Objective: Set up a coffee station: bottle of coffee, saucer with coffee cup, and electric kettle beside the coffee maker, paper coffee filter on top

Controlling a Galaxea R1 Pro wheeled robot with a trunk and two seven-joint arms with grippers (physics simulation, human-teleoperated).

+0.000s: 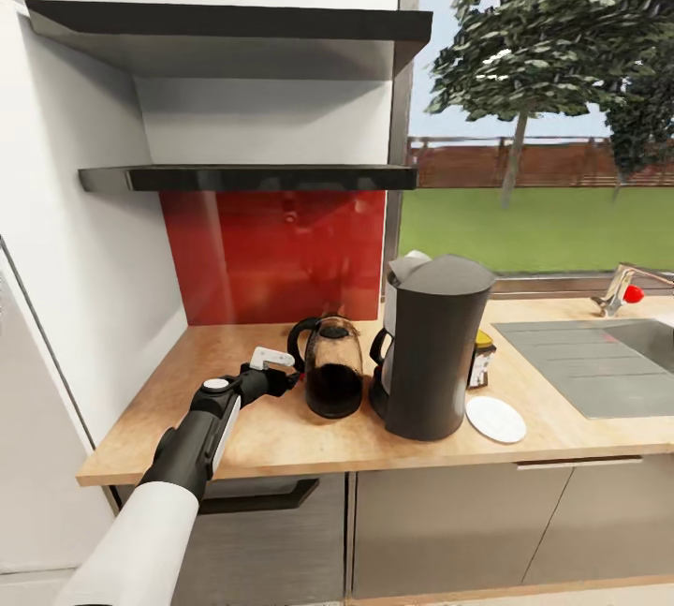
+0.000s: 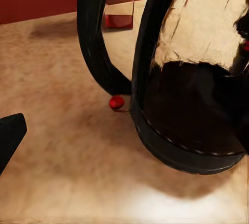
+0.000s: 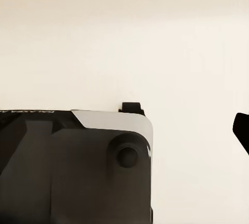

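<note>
The dark grey coffee maker (image 1: 435, 348) stands on the wooden countertop (image 1: 281, 437). Close on its left is the glass electric kettle (image 1: 330, 368), its black handle (image 2: 96, 42) turned toward my left gripper (image 1: 284, 379). That gripper is open, just short of the handle and touching nothing; one black fingertip (image 2: 10, 135) shows over the counter. The bottle of coffee (image 1: 481, 359) peeks out behind the coffee maker's right side. A white saucer (image 1: 495, 419) lies at its front right. My right gripper (image 3: 124, 130) is open, one fingertip (image 3: 241, 129) over a cream surface.
Two dark shelves (image 1: 248, 177) hang above a red backsplash (image 1: 271, 255). A sink (image 1: 599, 358) with a tap (image 1: 622, 288) is set into the counter on the right. A white wall bounds the counter on the left. Part of my own dark body (image 3: 72, 172) shows in the right wrist view.
</note>
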